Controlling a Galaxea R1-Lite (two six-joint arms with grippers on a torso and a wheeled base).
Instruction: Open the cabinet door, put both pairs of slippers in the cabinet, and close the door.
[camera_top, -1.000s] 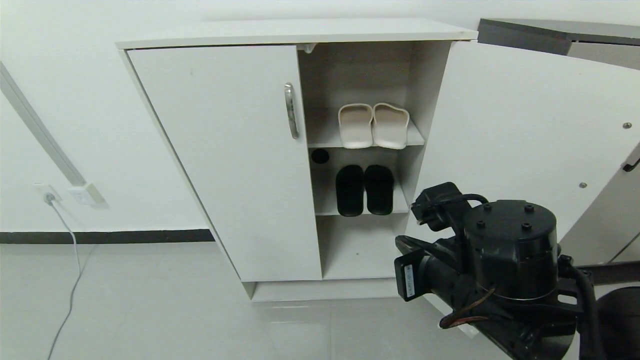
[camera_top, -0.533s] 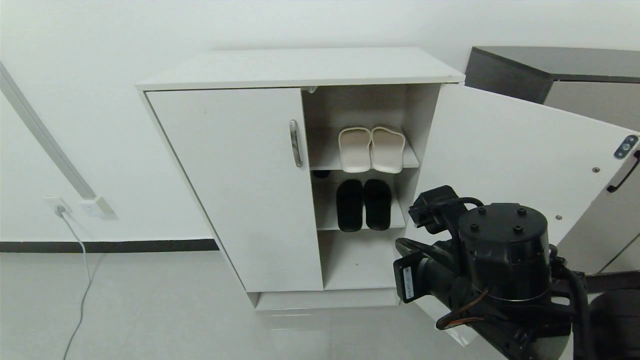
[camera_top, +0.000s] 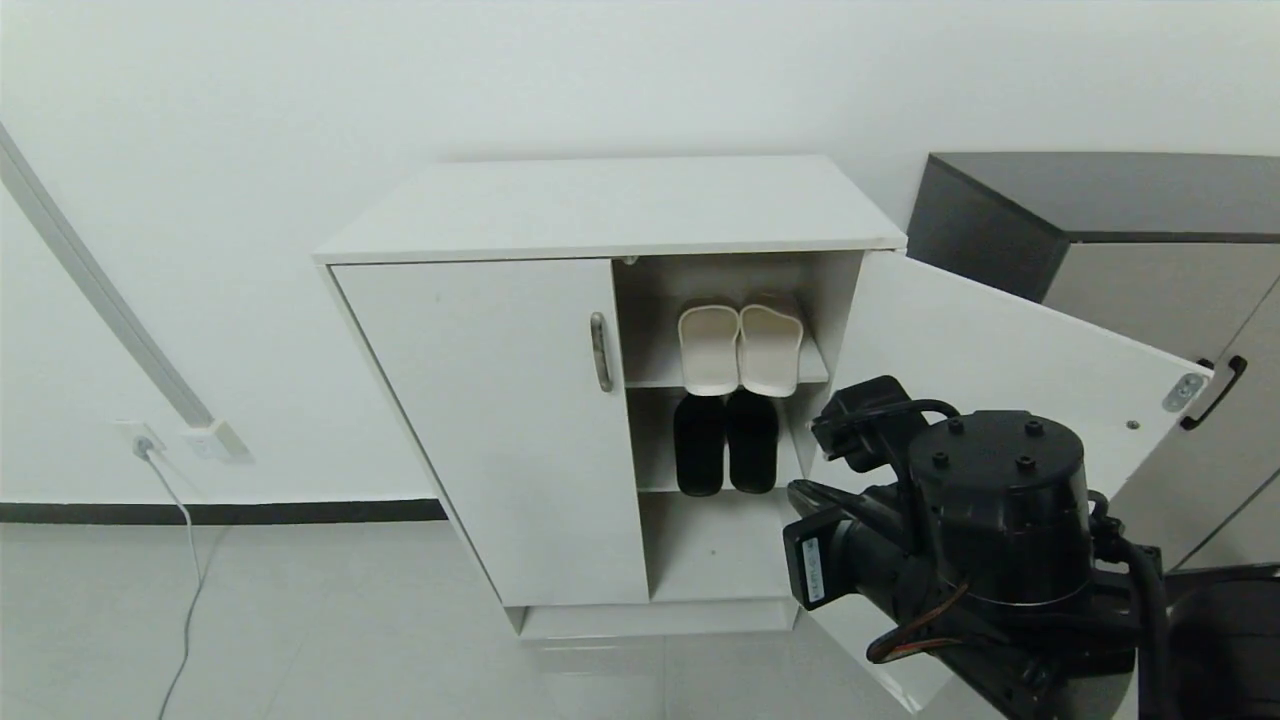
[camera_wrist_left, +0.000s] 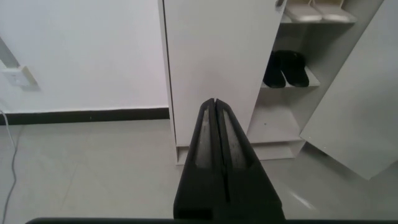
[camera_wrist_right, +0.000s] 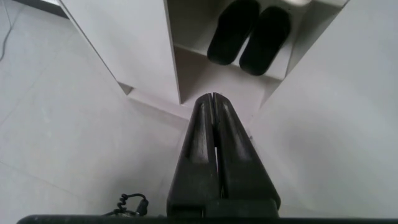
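The white cabinet (camera_top: 610, 205) stands against the wall, its right door (camera_top: 1000, 350) swung open and its left door (camera_top: 490, 420) closed. A beige pair of slippers (camera_top: 740, 348) lies on the upper shelf, and a black pair of slippers (camera_top: 725, 442) on the shelf below. The black pair of slippers (camera_wrist_right: 249, 36) and the black pair of slippers (camera_wrist_left: 285, 68) also appear from the wrists. My right arm (camera_top: 960, 540) hangs low, right of the opening; its gripper (camera_wrist_right: 213, 102) is shut and empty, over the floor before the cabinet. My left gripper (camera_wrist_left: 214, 107) is shut and empty, facing the closed door.
A dark grey cabinet (camera_top: 1100, 230) stands right of the open door. A wall socket (camera_top: 140, 438) with a cable (camera_top: 185, 560) sits at lower left. Bare tiled floor (camera_top: 300, 630) stretches before the cabinet.
The whole head view has shifted: the cabinet now appears lower and smaller, so the camera has moved up or back. The slippers and the door stay as they were.
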